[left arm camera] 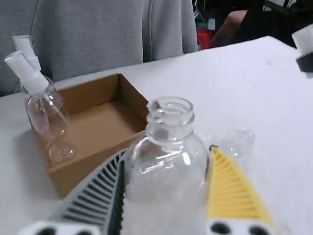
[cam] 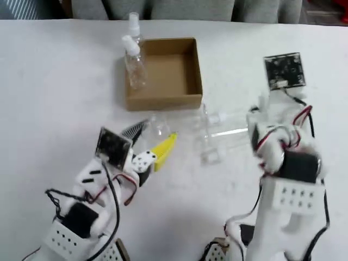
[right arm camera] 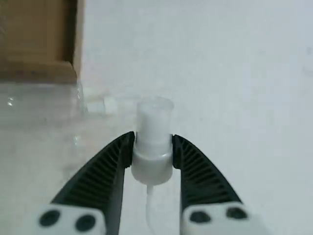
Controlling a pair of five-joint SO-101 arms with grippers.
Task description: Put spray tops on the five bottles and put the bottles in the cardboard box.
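My left gripper (cam: 157,131) is shut on a clear open-necked bottle (left arm camera: 166,161), held upright between the grey and yellow fingers just in front of the cardboard box (cam: 166,73). My right gripper (right arm camera: 152,138) is shut on a white spray top (right arm camera: 152,147), its tube hanging down, and stands right of the box (right arm camera: 39,39) in the high view (cam: 258,111). Two bottles with spray tops (cam: 133,54) are at the box's left side, also in the left wrist view (left arm camera: 41,103). Clear bottles (cam: 217,136) lie between the arms.
The lying bottles (right arm camera: 44,112) rest close to the box's front right corner. One clear bottle (left arm camera: 234,142) lies just beyond my left gripper's yellow finger. Grey chairs stand behind the table's far edge. Bare white table spreads left and far right.
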